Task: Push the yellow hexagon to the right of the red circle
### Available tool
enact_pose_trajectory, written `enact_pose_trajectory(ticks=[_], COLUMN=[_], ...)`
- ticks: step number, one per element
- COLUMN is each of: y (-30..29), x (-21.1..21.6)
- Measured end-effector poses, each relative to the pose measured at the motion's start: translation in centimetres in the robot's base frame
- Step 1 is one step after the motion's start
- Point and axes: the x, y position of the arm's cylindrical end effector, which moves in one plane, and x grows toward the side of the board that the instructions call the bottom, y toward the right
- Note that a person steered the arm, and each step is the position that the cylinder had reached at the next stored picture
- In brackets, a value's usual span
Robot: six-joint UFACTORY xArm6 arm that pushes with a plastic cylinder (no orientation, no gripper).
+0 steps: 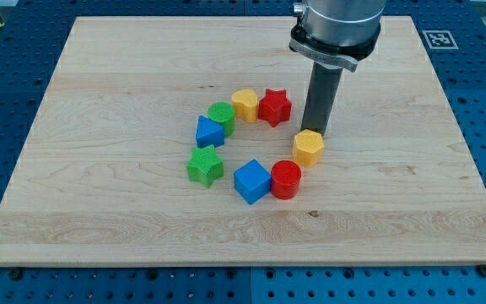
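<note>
The yellow hexagon [308, 148] sits near the board's middle, just above and right of the red circle [286, 179], almost touching it. My tip [314, 132] rests right at the hexagon's top edge, on its far side. The red circle touches a blue cube [252, 181] on its left.
A red star [274, 107], a yellow block [245, 104], a green circle [221, 115], a blue block [210, 132] and a green star [205, 165] form an arc left of my tip. The wooden board [99, 211] lies on a blue perforated table.
</note>
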Motion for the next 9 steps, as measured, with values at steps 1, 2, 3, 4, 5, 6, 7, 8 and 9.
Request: enact_pose_trajectory(ticks=[1,2,3,4,5,6,7,8,9], y=[0.0,0.0,0.0,-0.6,-1.0,-2.2,-3.9,-4.8,-4.0], x=[0.7,3.1,3.5,3.5,2.5,2.4,3.5,4.3,4.5])
